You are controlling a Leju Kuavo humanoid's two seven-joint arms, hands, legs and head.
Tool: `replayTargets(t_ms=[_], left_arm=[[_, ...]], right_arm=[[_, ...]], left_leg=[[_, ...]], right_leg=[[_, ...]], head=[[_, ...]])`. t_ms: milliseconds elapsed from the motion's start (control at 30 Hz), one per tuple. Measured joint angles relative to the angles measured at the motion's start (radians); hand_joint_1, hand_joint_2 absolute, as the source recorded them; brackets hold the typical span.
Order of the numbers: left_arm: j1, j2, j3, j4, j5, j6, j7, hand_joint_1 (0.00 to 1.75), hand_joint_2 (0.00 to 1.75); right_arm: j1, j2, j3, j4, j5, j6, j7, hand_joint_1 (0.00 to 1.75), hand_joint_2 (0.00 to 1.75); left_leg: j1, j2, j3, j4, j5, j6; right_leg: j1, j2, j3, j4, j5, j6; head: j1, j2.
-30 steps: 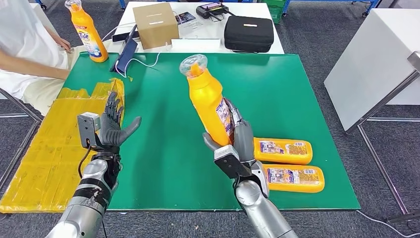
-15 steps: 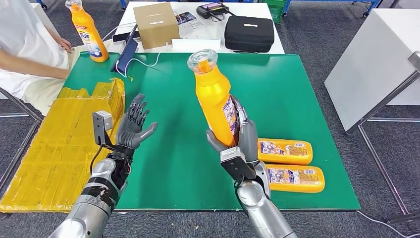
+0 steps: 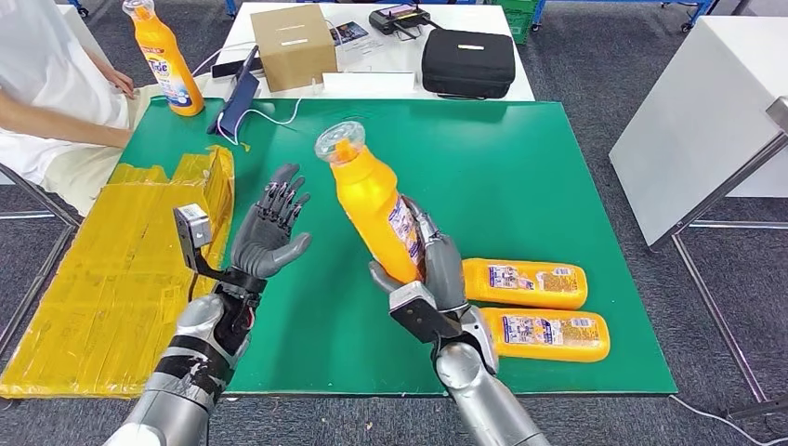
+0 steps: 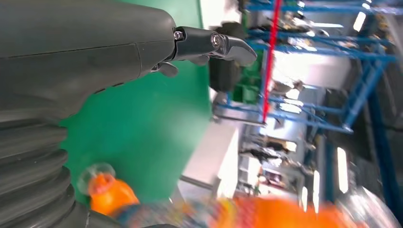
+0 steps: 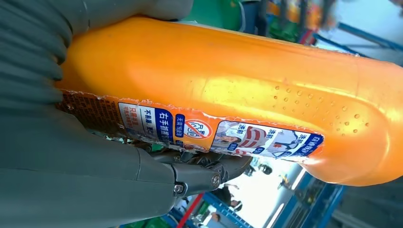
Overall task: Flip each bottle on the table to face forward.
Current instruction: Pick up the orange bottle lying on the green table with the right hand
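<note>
Bottle (image 3: 372, 200) in orange plastic sits clamped in our right hand (image 3: 429, 269), raised above the green table (image 3: 558, 167) and tilted so that its clear cap leans toward our left. Our fingers wrap the lower body over the printed label, and in the right wrist view we see that label's edge running along the bottle (image 5: 228, 90) just beside the index finger. Our left hand (image 3: 269, 237) hangs near the bottle, palm turned toward it, fingers spread apart and holding nothing; a gap of green table shows between it and the bottle. In the left wrist view we see our left hand (image 4: 95, 52) above the green surface, with the held bottle's cap blurred at the frame's edge.

Two more bottles (image 3: 525, 283) lie flat on the table just beside our right wrist, side by side and labels up, the nearer one (image 3: 553, 334) close to the table's front edge. Another orange bottle (image 3: 167, 60) stands upright at the far left corner, near a seated person's arm (image 3: 56, 121). A yellow sheet (image 3: 102, 279) covers the table's left side.
</note>
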Motion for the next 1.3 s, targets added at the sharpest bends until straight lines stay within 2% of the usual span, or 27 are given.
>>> replayTargets(t_ms=[233, 433, 1067, 1300], left_arm=[[0.076, 0.01, -0.071, -0.185, 0.029, 0.0, -0.018, 0.0, 1.75], [0.096, 0.02, -0.106, -0.243, 0.031, 0.0, -0.026, 0.0, 1.75], [0.083, 0.023, -0.184, -0.175, -0.021, 0.026, 0.003, 0.0, 1.75], [0.048, 0.008, -0.211, -0.083, -0.059, 0.083, 0.012, 0.0, 1.75]], right_arm=[[0.004, 0.003, 0.019, 0.046, 0.038, 0.003, 0.018, 1.75, 1.75], [0.005, 0.012, 0.048, 0.079, 0.084, 0.026, 0.022, 1.75, 1.75], [0.002, 0.031, 0.099, 0.121, 0.157, -0.043, 0.022, 1.75, 1.75], [0.007, 0.033, 0.129, 0.11, 0.232, -0.153, 0.018, 1.75, 1.75]], left_leg=[[0.0, 0.0, 0.0, 0.0, 0.0, 0.0], [0.0, 0.0, 0.0, 0.0, 0.0, 0.0], [0.0, 0.0, 0.0, 0.0, 0.0, 0.0], [0.0, 0.0, 0.0, 0.0, 0.0, 0.0]], right_leg=[[0.0, 0.0, 0.0, 0.0, 0.0, 0.0], [0.0, 0.0, 0.0, 0.0, 0.0, 0.0], [0.0, 0.0, -0.001, 0.0, 0.0, 0.0], [0.0, 0.0, -0.001, 0.0, 0.0, 0.0]], head=[[0.0, 0.0], [0.0, 0.0], [0.0, 0.0], [0.0, 0.0]])
